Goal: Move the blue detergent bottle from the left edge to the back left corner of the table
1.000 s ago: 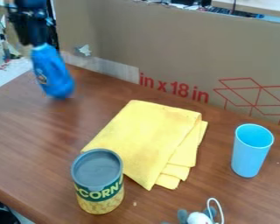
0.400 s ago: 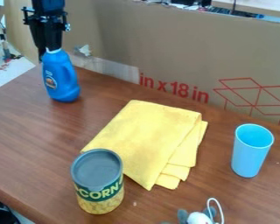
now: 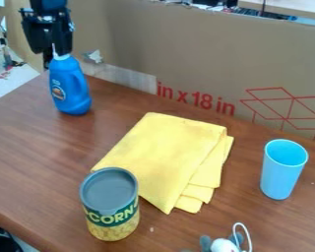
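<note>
The black gripper [image 3: 53, 49] hangs at the upper left, right at the top of a blue bottle [image 3: 71, 87]. This bottle stands upright on the brown table near its back left edge, with its neck partly hidden by the gripper. In the middle of the table lies a folded yellow cloth [image 3: 165, 151]. A corn can [image 3: 111, 206] with a grey top stands at the cloth's lower left corner. On the right is an upright light blue cup [image 3: 281, 172].
A small grey and white toy [image 3: 223, 245] with a white loop lies at the front edge of view. Behind the table [image 3: 28, 162] a large cardboard panel [image 3: 206, 54] runs from the upper left to the right.
The bottle, blurred and tilted at the gripper earlier, has moved slightly right and now stands upright. Lately the gripper has turned and shifted a little, while the bottle has hardly moved.
</note>
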{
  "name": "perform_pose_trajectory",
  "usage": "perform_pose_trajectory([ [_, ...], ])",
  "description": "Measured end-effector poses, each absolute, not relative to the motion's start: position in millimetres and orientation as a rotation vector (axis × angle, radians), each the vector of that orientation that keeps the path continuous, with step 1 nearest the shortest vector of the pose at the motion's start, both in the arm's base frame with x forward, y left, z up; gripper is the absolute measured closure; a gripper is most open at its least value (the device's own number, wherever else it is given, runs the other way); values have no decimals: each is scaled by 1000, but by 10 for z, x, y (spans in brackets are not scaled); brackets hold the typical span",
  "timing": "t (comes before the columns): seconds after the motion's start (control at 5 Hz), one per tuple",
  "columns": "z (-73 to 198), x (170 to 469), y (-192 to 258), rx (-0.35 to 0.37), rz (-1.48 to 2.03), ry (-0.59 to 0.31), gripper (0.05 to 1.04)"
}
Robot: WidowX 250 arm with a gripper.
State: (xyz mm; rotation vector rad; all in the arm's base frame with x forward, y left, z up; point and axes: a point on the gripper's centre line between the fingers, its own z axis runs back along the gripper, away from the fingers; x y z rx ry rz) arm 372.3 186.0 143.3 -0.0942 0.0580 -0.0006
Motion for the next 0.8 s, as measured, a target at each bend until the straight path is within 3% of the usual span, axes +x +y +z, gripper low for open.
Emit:
perform_pose_trajectory([
  [0.2,1737,3664,1849,-62,-16,-13,77],
  [0.4,2014,3245,1689,-3,-46,-39,81],
  [0.6,2181,2762,1433,37,-83,-71,82],
  [0.8,2146,2547,1043,11,-173,-69,82],
])
